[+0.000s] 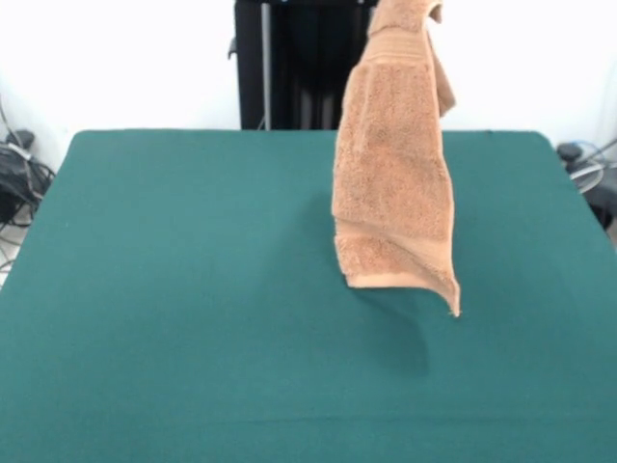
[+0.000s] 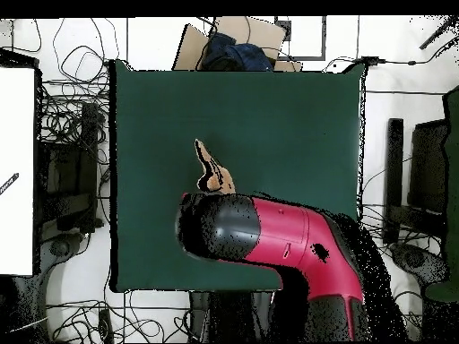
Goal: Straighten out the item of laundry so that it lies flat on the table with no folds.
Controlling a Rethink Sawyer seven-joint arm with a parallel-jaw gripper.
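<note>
The peach-orange towel (image 1: 395, 174) hangs in a long vertical drape above the right half of the dark green table (image 1: 174, 289). Its top runs out of the picture's upper edge. A woven band crosses it near the bottom, and its lowest corner (image 1: 455, 311) hangs just above the tabletop over a shadow. In the overhead view only a narrow strip of the towel (image 2: 211, 170) shows past the black end of the red arm (image 2: 287, 237). The gripper is hidden under that end and holds the towel's top.
The black pedestal (image 1: 289, 68) stands behind the table's far edge. Cables lie off the table's left (image 1: 19, 174) and right (image 1: 588, 164) sides. In the overhead view a cardboard box (image 2: 233, 40) sits beyond the table (image 2: 269, 116).
</note>
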